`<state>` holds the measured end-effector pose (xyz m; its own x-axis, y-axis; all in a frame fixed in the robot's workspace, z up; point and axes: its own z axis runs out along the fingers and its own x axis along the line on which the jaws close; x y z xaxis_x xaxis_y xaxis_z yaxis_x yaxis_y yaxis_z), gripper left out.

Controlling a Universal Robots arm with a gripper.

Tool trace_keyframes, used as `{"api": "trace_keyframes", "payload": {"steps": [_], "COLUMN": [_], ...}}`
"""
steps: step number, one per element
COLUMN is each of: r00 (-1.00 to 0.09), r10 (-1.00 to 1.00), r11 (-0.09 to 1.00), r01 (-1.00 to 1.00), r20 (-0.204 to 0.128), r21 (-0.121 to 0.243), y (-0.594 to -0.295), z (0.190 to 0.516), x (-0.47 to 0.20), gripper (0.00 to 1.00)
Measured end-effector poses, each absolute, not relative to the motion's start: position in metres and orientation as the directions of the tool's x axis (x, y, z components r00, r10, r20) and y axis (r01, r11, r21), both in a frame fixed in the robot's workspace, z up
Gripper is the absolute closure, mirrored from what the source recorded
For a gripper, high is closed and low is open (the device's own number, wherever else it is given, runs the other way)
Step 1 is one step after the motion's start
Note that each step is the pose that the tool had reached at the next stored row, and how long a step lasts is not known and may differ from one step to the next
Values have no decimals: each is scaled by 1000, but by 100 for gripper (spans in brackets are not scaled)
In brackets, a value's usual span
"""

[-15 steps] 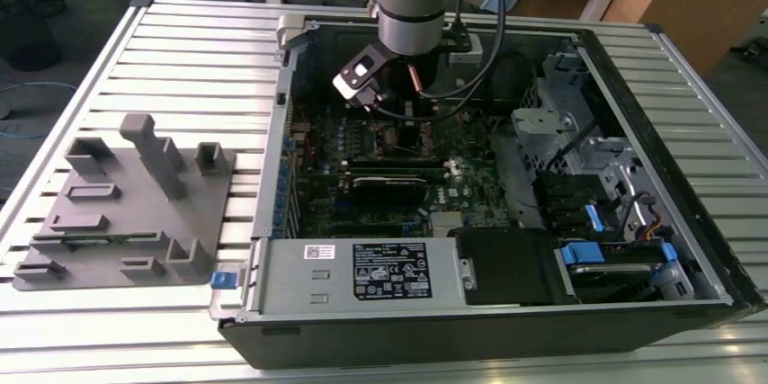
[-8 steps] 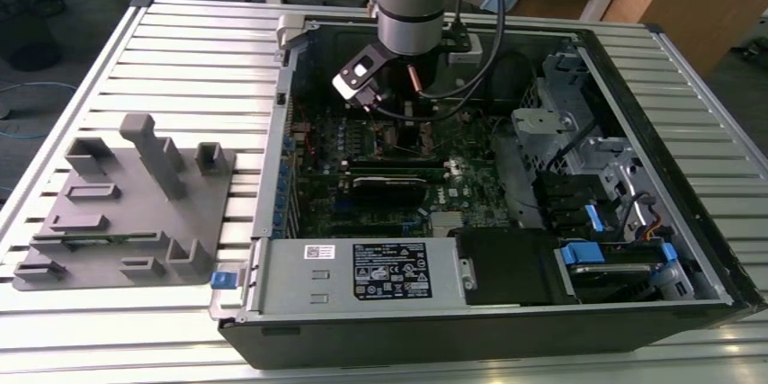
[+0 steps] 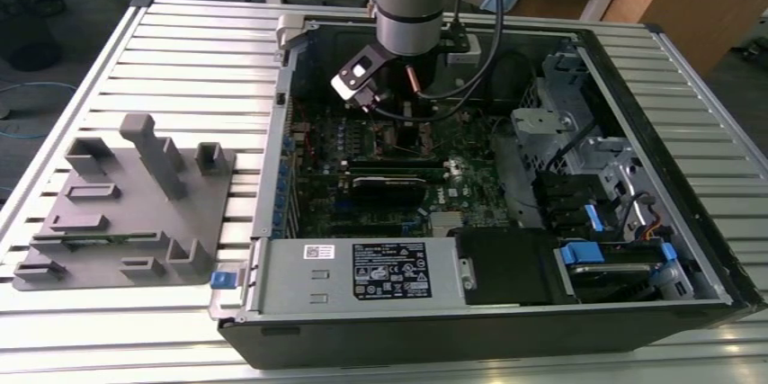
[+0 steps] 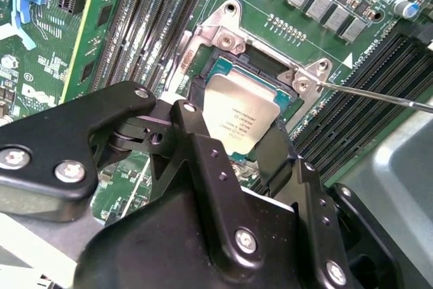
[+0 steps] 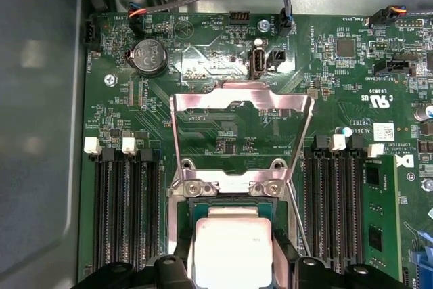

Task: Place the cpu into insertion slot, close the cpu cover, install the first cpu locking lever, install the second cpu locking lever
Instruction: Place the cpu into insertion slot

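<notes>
**Item 1, jaws.** My two black fingers (image 4: 274, 157) are closed on opposite edges of item 2, pinching it between them. My grey arm (image 3: 408, 6) reaches down into the open case.

**Item 2, flat square cpu (image 4: 240, 116) with dull silver-grey metal top.** It is held level in my jaws, directly at item 3 and squared to it. I cannot tell whether it is fully seated or just above. It shows in both wrist views (image 5: 230, 248).

**Item 3, square insertion slot (image 4: 220, 35) with silvery metal rim.** It is on the green circuit board (image 5: 338, 86), between two banks of long black memory slots (image 5: 125, 208). The cpu covers its centre.

**Item 4, thin silvery cpu cover (image 5: 240, 97), a frame with a square cut-out.** It is swung open, standing up from its hinge at the slot's edge.

**Item 5, thin silvery locking lever rod (image 4: 379, 94).** It runs out from one corner of the slot, unlatched and clear of the cover.

**Item 6, black and grey computer case (image 3: 504, 339).** It lies open on the slatted metal desk (image 3: 180, 51).

**Item 7, grey moulded fixture block (image 3: 120, 213).** It is on the desk at the exterior view's left, beside the case.
</notes>
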<state>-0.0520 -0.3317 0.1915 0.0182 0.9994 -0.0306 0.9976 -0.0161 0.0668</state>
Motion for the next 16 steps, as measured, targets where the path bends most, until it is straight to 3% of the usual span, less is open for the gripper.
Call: {"api": "trace_keyframes", "payload": {"steps": [16], "r00": [18], "r10": [999], "r11": [-16], "r01": [998], "r20": [-30], "r21": [67], "y": [-332], "z": [190], "x": [-52], "gripper": [46]}}
